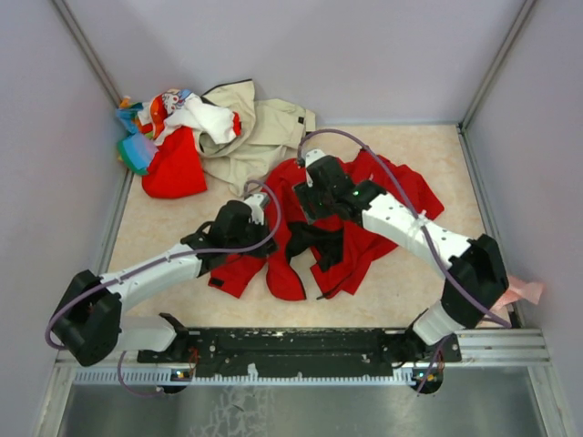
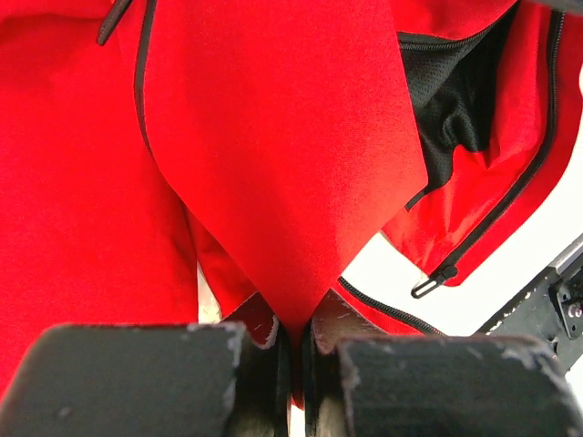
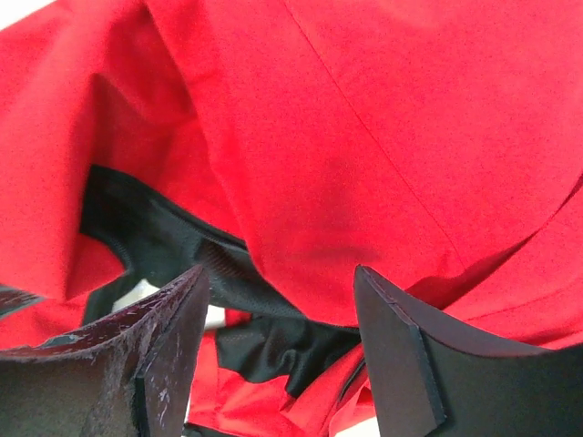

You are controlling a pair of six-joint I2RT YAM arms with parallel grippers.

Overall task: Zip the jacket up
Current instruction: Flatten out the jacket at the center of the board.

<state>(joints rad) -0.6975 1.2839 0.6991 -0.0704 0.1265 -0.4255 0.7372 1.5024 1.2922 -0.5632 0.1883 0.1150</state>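
The bright red jacket (image 1: 383, 196) lies crumpled in the middle of the table, front open, black mesh lining (image 1: 323, 241) showing. My left gripper (image 1: 258, 238) sits at the jacket's left part. In the left wrist view it (image 2: 293, 339) is shut on a pointed fold of the red cloth, and a black zipper with its pull (image 2: 433, 280) lies just right of the fingers (image 2: 360, 332). My right gripper (image 1: 314, 205) hovers over the jacket's middle. Seen from the right wrist, it (image 3: 282, 314) stands open above red fabric (image 3: 364, 155) and black lining (image 3: 273, 346), holding nothing.
A pile of clothes lies at the back left: a beige jacket (image 1: 264, 127), a smaller red garment (image 1: 173, 171) and colourful pieces (image 1: 164, 109). A pink scrap (image 1: 526, 291) lies at the right edge. Walls close in on three sides.
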